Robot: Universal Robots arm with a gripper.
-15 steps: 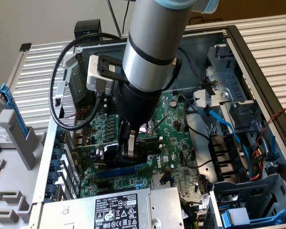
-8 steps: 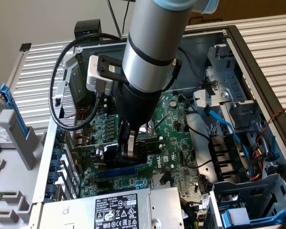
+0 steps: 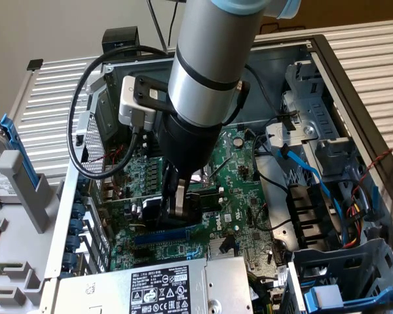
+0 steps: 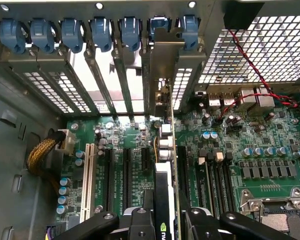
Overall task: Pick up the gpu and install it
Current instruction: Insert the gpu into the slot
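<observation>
My gripper reaches down inside the open computer case and is shut on the gpu, whose black cooler block shows on either side of the fingers. In the wrist view the gpu stands on edge between the fingers, just above the large green motherboard. Its thin green board runs along the expansion slots, and its silver end bracket stands upright against the case's rear slot openings. I cannot tell whether the card's bottom edge is seated in a slot. A blue slot lies just in front of the card.
Blue retention clips line the rear slot covers. A power supply box with a label sits at the near edge. A metal drive cage with blue and red cables stands at the exterior view's right. The processor socket lies beside the gripper.
</observation>
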